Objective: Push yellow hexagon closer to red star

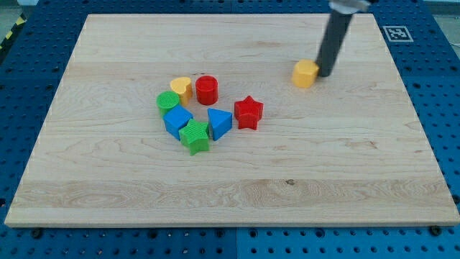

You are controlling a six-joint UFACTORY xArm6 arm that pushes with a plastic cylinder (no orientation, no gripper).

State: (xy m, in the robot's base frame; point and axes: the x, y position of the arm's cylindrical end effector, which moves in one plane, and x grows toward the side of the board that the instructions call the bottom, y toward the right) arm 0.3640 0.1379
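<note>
The yellow hexagon [305,73] lies on the wooden board right of centre, toward the view's top. The red star [249,112] lies below and to its left, near the board's middle. My tip [324,74] rests just to the right of the yellow hexagon, touching or nearly touching its right side. The dark rod rises from it toward the view's top right.
A cluster sits left of the red star: a yellow heart [180,88], a red cylinder [207,90], a green cylinder [168,101], a blue cube [177,120], a green star [195,137] and a blue triangle [219,123]. The wooden board [359,180] lies on a blue pegboard.
</note>
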